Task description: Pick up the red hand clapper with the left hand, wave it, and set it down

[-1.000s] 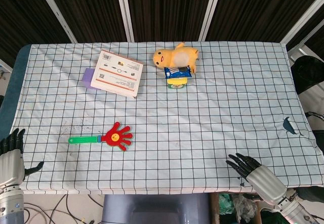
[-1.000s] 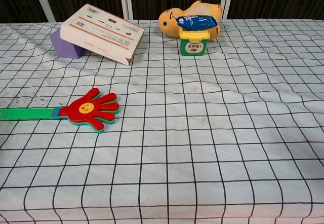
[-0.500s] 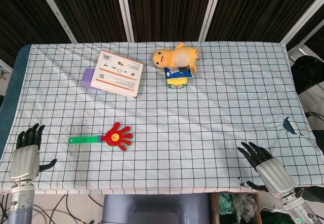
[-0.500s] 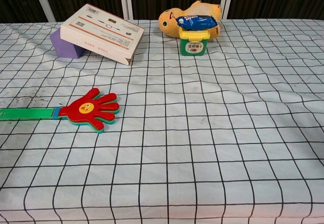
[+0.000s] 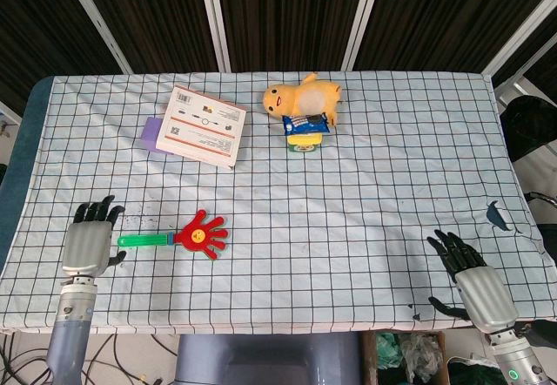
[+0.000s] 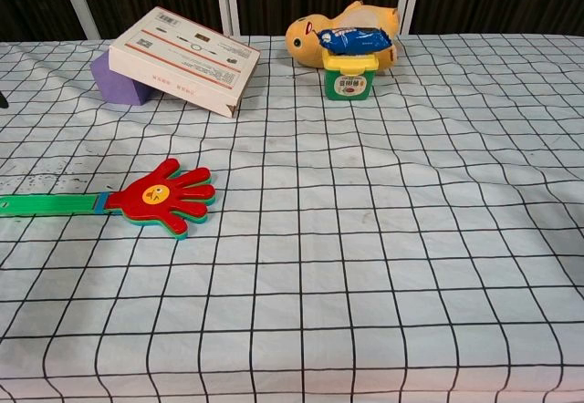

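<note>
The red hand clapper [image 5: 202, 234] lies flat on the checked cloth, its green handle [image 5: 145, 240] pointing left; the chest view shows the same clapper [image 6: 164, 196] at the left. My left hand [image 5: 89, 241] hovers open just left of the handle's end, fingers spread and pointing away from me, holding nothing. My right hand [image 5: 474, 280] is open at the table's near right corner, far from the clapper. Neither hand shows clearly in the chest view.
A white box [image 5: 203, 124] leans on a purple block [image 5: 154, 133] at the back left. A yellow plush duck [image 5: 301, 97], a blue packet [image 5: 305, 123] and a yellow-lidded tub [image 6: 349, 80] sit at the back centre. A dark mark [image 5: 497, 217] is on the cloth at the right.
My left hand has moved up from the near left edge and rightward to the handle's end. My right hand has slid right and back toward the near right corner.
</note>
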{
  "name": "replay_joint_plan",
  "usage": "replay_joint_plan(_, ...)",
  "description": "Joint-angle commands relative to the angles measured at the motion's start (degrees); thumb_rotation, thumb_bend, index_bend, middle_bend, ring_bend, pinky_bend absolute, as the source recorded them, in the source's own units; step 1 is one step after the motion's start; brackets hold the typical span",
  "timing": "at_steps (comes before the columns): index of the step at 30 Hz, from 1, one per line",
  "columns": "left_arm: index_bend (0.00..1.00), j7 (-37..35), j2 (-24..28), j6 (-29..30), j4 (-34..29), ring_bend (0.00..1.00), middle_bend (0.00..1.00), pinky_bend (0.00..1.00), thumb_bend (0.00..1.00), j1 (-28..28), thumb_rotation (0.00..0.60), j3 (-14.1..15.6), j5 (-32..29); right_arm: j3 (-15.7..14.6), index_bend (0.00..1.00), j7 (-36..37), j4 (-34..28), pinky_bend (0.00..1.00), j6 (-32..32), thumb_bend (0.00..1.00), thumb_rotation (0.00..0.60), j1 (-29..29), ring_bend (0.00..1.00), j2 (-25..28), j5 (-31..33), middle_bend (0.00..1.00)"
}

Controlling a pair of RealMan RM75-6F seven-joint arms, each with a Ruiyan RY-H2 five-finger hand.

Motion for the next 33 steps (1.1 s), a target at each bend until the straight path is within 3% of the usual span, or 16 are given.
replay_joint_plan(1,0.3,4.82,-2.95,-1.06,0.37,0.16,0.13,0.16,0.12,-3.13,0.6,-2.22,-5.32,0.09,0.0,0.45,-0.06,0.15,-0.08,0.13,0.6,0.0,0.0,0.11,0.0,0.0)
replay_joint_plan(7,0.39,10.78,-5.8,-1.14,2.37,0.16,0.13,0.16,0.18,-5.89,0.6,-2.47,-11.07,0.13,0.0,0.99,-0.24,0.15,-0.32,0.13,0.6,-0.04,0.0,0.14,-0.1,0.0)
replay_joint_plan(18,0.44,13.42,-11.81,-0.88,6.87,0.16,0.15,0.16,0.2,-9.61,0.6,-1.95,-15.37,0.47,0.0,2.14,-0.55,0.15,-0.75,0.14,0.6,0.02,0.0,0.4,0.15,0.0)
replay_joint_plan(33,0.41,14.01,-16.07,-0.95,10.28,0.16,0.14,0.16,0.28,-12.77,0.6,-1.4,-18.63,0.47,0.0,3.12,-1.07,0.14,-1.18,0.16,0.6,-0.02,0.0,0.66,-0.13,0.0)
